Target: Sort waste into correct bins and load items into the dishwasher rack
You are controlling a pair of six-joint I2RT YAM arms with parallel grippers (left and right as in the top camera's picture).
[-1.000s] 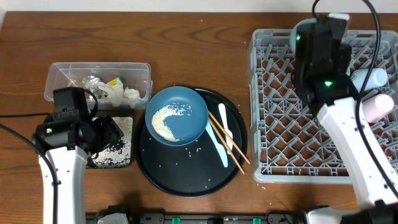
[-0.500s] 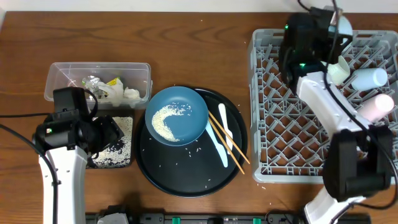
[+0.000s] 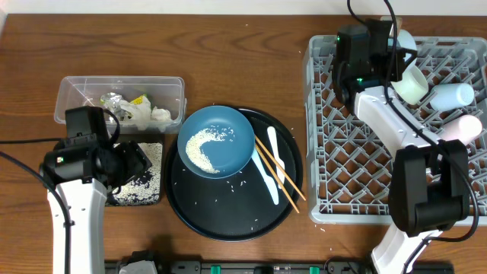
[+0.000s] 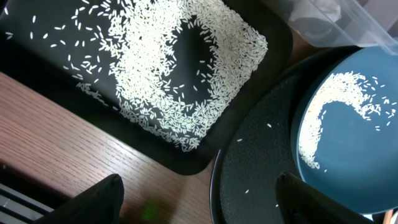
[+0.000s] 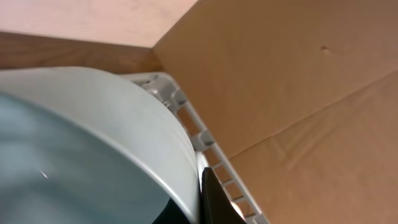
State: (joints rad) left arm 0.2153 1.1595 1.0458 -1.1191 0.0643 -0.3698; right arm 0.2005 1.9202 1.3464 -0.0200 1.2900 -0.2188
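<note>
swinging off the middle of the dishwasher rack [image 3: 313, 137] within the last second, the right arm [image 3: 388, 122] is now reaching toward its far corner, with a pale mint bowl [image 3: 413, 82] held tilted in its jaws, while the left arm [image 3: 76, 190] is staying put. in the right wrist view the bowl is filling the frame with one dark finger [image 5: 214, 199] on each side of its wall, so those jaws are clamping it. if they open while it is leaning like this, i judge it may be rolling into the white cup [image 3: 454, 94] just beside it, which is resting near a pink cup [image 3: 466, 129]. the left arm's jaws are standing wide apart and holding nothing, hovering over the shallow black tray [image 3: 156, 199] of rice. the dark-blue bowl [image 3: 217, 141] is still carrying rice and sitting on the round black tray [image 3: 228, 221], so lifting it unlevel is risking more grains scattering. the chopsticks [image 3: 285, 183] are lying across the white spoon [image 3: 273, 190] near the bowl, crowding any grasp there. the clear tub [image 3: 72, 87] is holding the packet and tissue on the surface behind the black tray.
</note>
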